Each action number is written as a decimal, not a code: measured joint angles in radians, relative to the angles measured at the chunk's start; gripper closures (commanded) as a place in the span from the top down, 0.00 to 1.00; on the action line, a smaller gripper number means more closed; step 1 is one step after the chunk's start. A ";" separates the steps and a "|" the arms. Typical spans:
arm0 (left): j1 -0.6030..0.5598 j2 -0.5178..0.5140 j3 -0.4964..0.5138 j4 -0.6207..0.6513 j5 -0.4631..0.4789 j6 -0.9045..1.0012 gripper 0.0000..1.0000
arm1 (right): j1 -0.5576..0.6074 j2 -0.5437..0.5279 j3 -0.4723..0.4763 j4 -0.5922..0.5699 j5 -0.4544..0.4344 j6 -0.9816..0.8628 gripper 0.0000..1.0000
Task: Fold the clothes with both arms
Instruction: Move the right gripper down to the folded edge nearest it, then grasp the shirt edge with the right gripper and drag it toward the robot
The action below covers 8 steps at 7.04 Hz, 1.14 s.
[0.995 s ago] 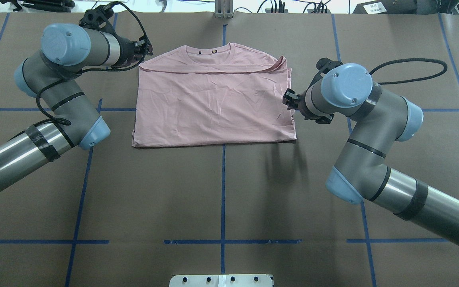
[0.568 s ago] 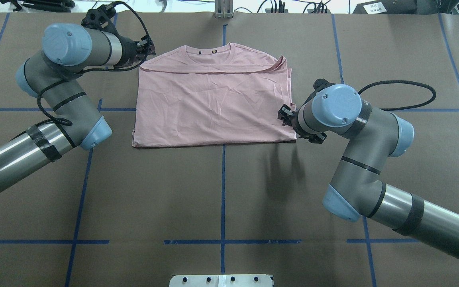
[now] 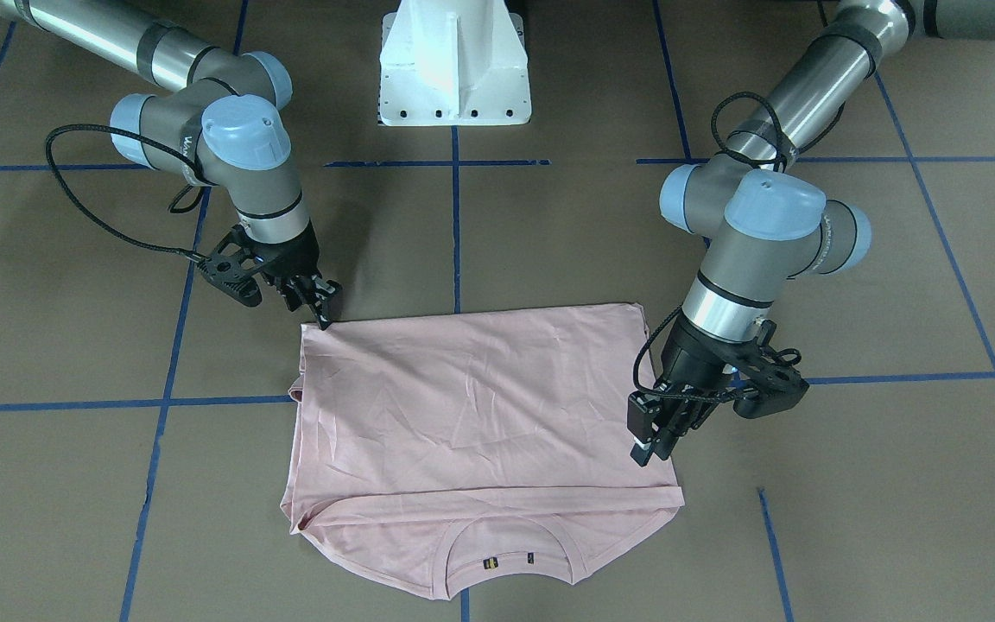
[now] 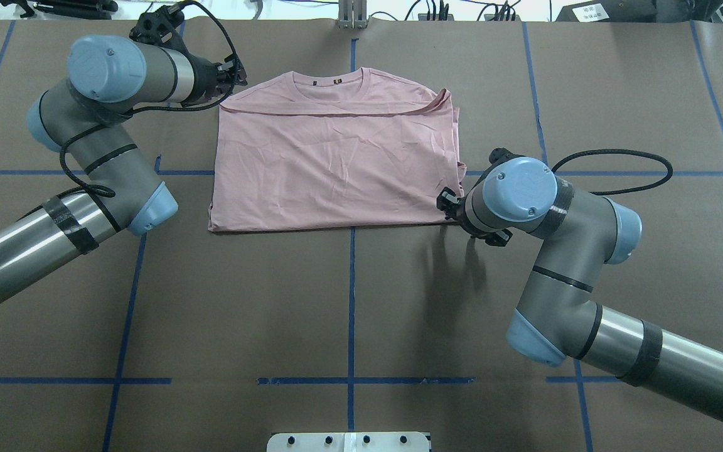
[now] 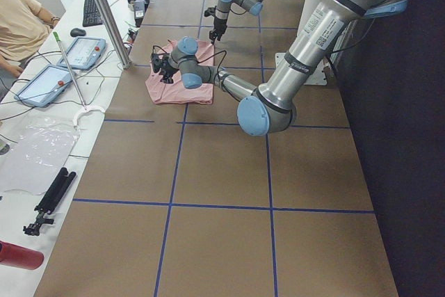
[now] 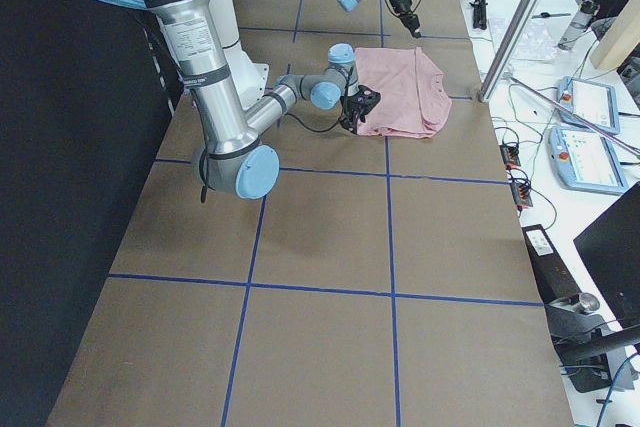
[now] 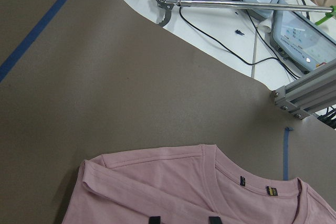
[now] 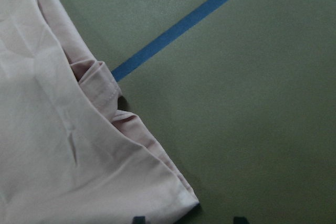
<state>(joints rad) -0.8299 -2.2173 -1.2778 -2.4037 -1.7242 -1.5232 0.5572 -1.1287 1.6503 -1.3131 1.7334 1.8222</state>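
Two arms reach in over the brown table (image 4: pixel 242 301), which is crossed by blue tape lines (image 4: pixel 350 314); one pale pink T-shirt (image 4: pixel 336 163) lies flat between them, folded to a rough rectangle, plain side up and mildly creased. Its collar (image 4: pixel 330 80) sits at the edge farthest from the robot, with a small dark-and-yellow label (image 3: pixel 489 563) inside the neckline; a straight folded edge runs across the cloth just below the collar.

The left arm (image 4: pixel 104 157) bends round to the shirt's far corner on the robot's left; the left gripper (image 3: pixel 646 442) hangs at that side edge, near the folded band; its wrist camera shows two black fingertips (image 7: pixel 154 219) spread apart with pink cloth between them (whether they touch the fabric I cannot tell).

The right arm (image 4: pixel 556 270) brings the right gripper (image 3: pixel 325 313) to the near corner on the robot's right; its fingertips (image 8: pixel 137 219) stand apart too, with the shirt's corner lying between them and nothing pinched; beside that corner several layers of the fold show at the edge, and a hemmed flap (image 8: pixel 97 77) pokes out.

One white pedestal base (image 3: pixel 454 60) stands at the robot's side of the table; beyond the far edge lie two control pendants (image 7: pixel 304 40) and a long metal grabber (image 7: pixel 210 2); a person in a tan shirt (image 5: pixel 21 19) sits there.
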 measured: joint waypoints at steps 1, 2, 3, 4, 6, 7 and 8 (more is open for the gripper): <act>0.000 0.000 0.000 0.000 0.000 0.000 0.42 | 0.000 0.000 -0.003 0.000 0.000 0.000 0.63; 0.000 0.000 0.000 -0.002 0.000 0.000 0.42 | 0.002 -0.001 -0.006 0.000 -0.001 -0.001 0.63; 0.000 0.000 0.000 -0.005 0.000 0.000 0.42 | 0.006 0.000 -0.010 0.001 -0.004 -0.001 0.59; 0.000 -0.001 -0.001 -0.006 0.000 -0.001 0.42 | 0.009 0.002 -0.015 0.001 -0.007 -0.001 0.49; 0.000 -0.001 -0.005 -0.007 0.000 -0.001 0.42 | 0.011 0.006 -0.016 0.002 -0.009 0.000 0.00; 0.000 0.001 -0.010 -0.006 0.000 -0.001 0.42 | 0.012 0.007 -0.017 0.002 -0.011 0.000 0.00; 0.000 0.004 -0.021 -0.004 0.000 -0.001 0.42 | 0.013 0.008 -0.018 0.002 -0.012 0.000 0.00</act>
<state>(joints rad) -0.8299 -2.2134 -1.2985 -2.4073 -1.7242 -1.5243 0.5698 -1.1205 1.6321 -1.3112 1.7218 1.8220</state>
